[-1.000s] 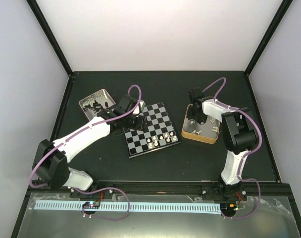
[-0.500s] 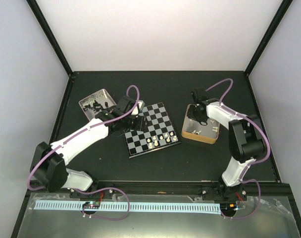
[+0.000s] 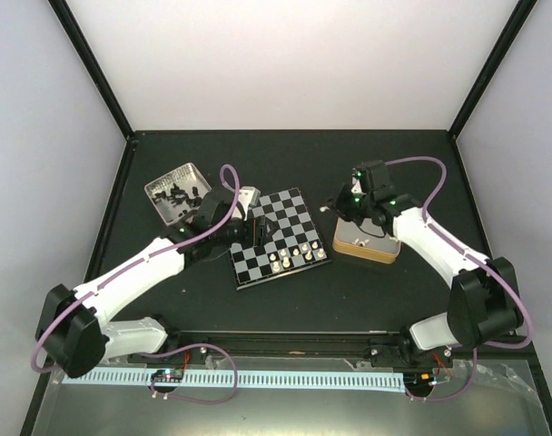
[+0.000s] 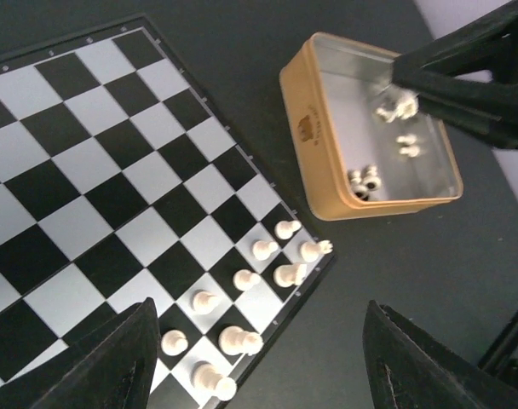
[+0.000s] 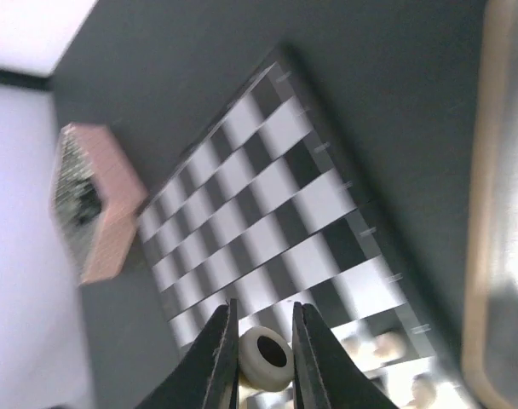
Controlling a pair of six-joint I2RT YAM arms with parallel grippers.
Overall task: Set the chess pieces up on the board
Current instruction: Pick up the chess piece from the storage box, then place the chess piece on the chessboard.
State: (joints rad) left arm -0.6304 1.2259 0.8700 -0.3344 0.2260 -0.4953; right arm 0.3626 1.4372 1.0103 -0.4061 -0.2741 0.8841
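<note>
Ok so the right tool (image 5: 265, 328) is clamped on one cream-white piece (image 5: 266, 358), pinched by its sides so the round base faces the wrist cam. It hangs up around the board-side edge of the tan box (image 4: 306, 128). That figures, since the white spares live in there and a few are lying on its floor. My guess is this is the carry step, lifted out and headed for the board (image 4: 97, 170).

The board sits flat on the desk (image 3: 349, 291), between the tan box and the pinkish tray (image 5: 106, 221) holding the black pieces (image 3: 176, 193). Only the corner nearest the box is filled, with a small cluster of white pieces (image 4: 242, 281) standing in two rows.

The left tool (image 4: 259, 305) hovers over the board, fingers spread wide with nothing between them, probably parked between grabs. The next drop needs a free square beside that cluster without tipping the neighbours.
</note>
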